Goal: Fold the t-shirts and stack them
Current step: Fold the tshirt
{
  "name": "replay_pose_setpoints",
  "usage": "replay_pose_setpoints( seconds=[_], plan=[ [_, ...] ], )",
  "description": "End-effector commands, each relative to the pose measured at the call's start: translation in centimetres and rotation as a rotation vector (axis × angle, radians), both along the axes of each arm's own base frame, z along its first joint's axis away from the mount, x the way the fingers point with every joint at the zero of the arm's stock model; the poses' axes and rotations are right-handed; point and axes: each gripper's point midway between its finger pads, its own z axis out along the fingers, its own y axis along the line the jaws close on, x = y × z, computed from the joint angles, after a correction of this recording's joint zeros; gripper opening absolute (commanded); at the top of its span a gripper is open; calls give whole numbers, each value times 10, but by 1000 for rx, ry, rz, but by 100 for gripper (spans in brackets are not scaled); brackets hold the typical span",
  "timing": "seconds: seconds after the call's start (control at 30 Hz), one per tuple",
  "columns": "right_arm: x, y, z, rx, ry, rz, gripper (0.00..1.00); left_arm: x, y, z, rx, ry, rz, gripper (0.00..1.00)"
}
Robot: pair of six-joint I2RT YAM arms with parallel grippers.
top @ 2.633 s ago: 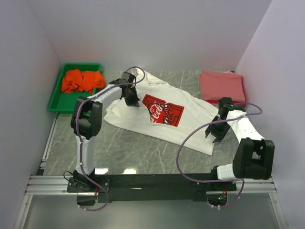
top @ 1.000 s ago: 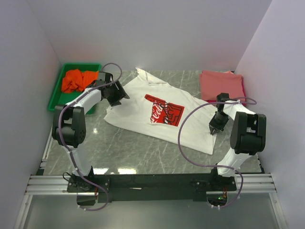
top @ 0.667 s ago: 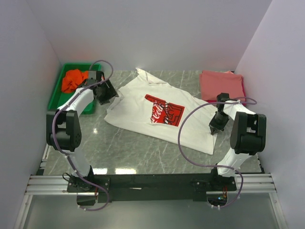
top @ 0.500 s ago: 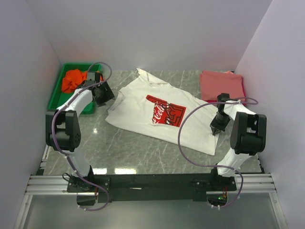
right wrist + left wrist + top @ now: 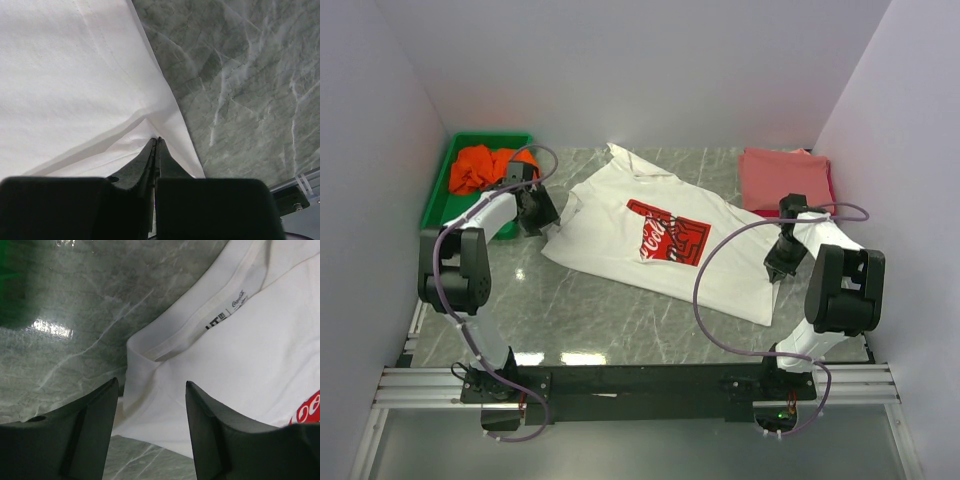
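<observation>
Okay, white t-shirt (image 5: 610, 245) lies spread flat and slanted across the middle of the marble table (image 5: 600, 310), red square print (image 5: 667, 232) facing up. Collar end points to the left, hem toward the right arm.

Left gripper (image 5: 540, 214) sits low at the shirt's left side, just beside the green tray (image 5: 438, 195). In the left wrist view its jaws stand apart, nothing pinched. The white t-shirt (image 5: 240, 370) shows a folded-over seam corner in the gap between the fingers (image 5: 95, 425), and the neck label (image 5: 225, 315) is visible further up.

Right gripper (image 5: 777, 268) is down on the shirt's right edge near the hem corner. In the right wrist view the right gripper (image 5: 156, 141) is clenched tight, tips together on a raised crease of the white t-shirt (image 5: 75, 90), with bare marble just to the right.

Orange t-shirt (image 5: 480, 166) is crumpled in the green tray at back left. Salmon-pink t-shirt (image 5: 780, 178) lies folded at back right, right next to the white one, with a red edge (image 5: 832, 186) showing under it.
</observation>
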Motion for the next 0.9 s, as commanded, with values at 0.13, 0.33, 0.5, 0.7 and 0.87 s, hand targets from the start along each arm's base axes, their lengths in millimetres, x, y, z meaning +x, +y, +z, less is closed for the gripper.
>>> replay_pose_setpoints(
  seconds=[0.13,0.33,0.5,0.7,0.87],
  plan=[
    [-5,-6,5,-28,-9,-19,0,1,-3,-19,27,31,-33,58],
    [-8,-6,3,-26,-7,-19,0,-1,-9,-35,55,70,-45,57],
    [-9,-6,2,-26,-1,-16,0,-3,2,-37,106,74,-1,54],
    [-9,-6,1,-26,1,-12,0,-2,9,-35,139,70,32,51],
    [-9,-5,0,-23,3,-8,0,-2,10,-39,136,72,45,49]
  ],
)
